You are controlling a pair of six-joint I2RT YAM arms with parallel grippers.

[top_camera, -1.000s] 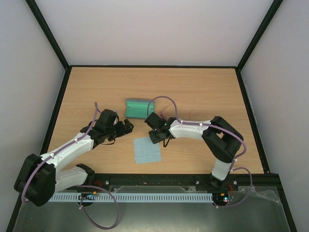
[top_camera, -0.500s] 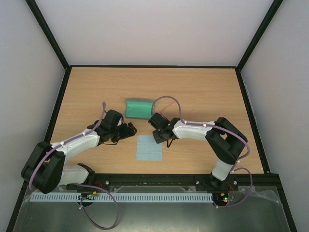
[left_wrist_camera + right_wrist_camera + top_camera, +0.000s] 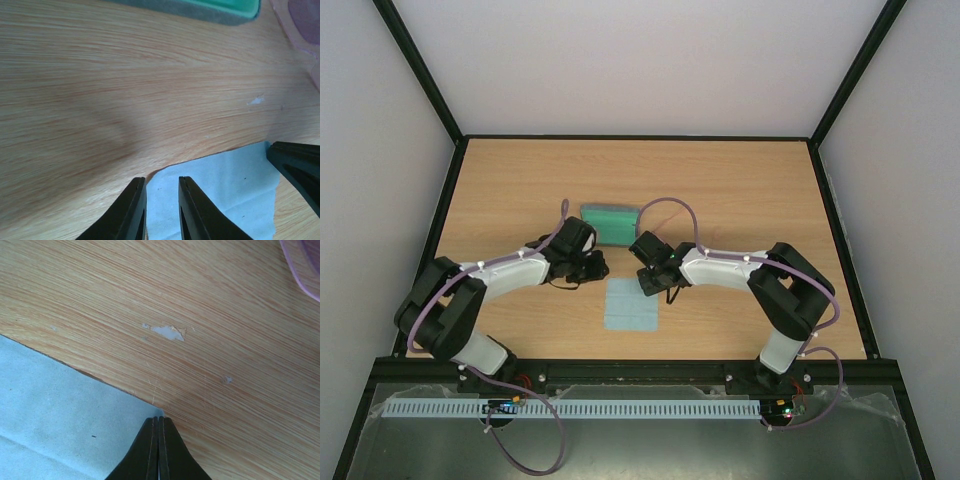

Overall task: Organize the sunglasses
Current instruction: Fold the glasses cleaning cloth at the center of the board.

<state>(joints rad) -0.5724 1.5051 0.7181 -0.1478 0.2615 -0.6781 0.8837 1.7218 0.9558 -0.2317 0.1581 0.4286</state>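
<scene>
The small pair of sunglasses with a thin translucent pink frame (image 3: 306, 15) is not in anything yet. It lies on the light wooden table (image 3: 740, 180), just at 3 o'clock of the grey-blue oblong case with a green lining (image 3: 610, 222), which is open. From above my right wrist covers most of the pair, and each wrist camera catches only a pink edge.

At 6 o'clock of the case lies the light blue square cloth (image 3: 630, 308). The change of the last second is there. I've swung the left arm in from 9 o'clock, and the left gripper (image 3: 161, 186) has gone from wide open to a narrow slit. The cloth's 11 o'clock corner shows in that slit, so the jaws are nearly closed but not clamped. The right gripper (image 3: 159, 422) has stayed pressed shut, with its tip at the cloth's 1 o'clock corner. I can't tell whether any fabric is nipped. The cloth also sits squarer than it did.

I judge that I'm on the cloth step, with both far corners about to be held, and the sunglasses come later.

I count one pair of sunglasses, one case, one cloth and two grippers.
</scene>
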